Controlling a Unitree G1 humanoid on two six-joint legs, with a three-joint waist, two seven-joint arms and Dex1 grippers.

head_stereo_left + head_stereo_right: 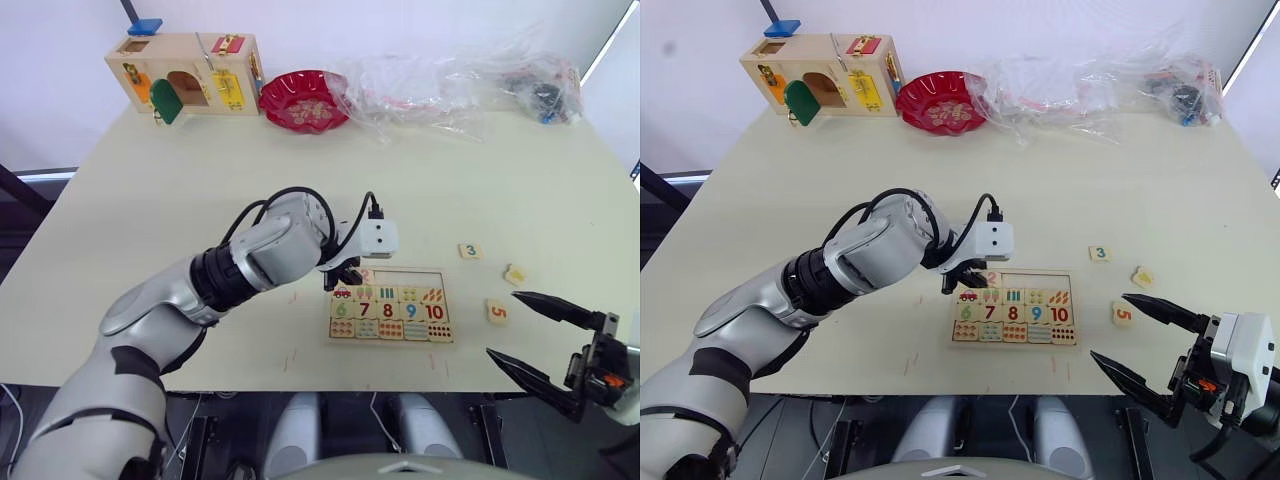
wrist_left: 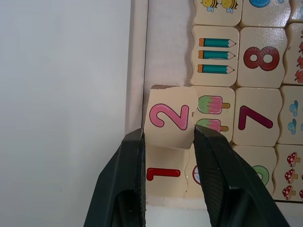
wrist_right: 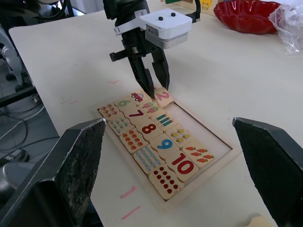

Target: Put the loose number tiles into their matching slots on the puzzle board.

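Tile 2 held over the top row, not yet seated.
Right gripper [image 1: 545, 340] idle, jaws spread wide, tile 5 [image 1: 497, 311] just beyond them. Left gripper [image 2: 168, 142] clamped on tile 2 [image 2: 169, 117], tilted over its own slot next to the 1 tile [image 2: 163, 174] on the puzzle board [image 3: 215, 161]; it should be levelled, pressed down, then released.

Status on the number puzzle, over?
Left gripper shut on 2 tile, tilted over puzzle board. Right gripper open. 3 tile, 5 tile loose.
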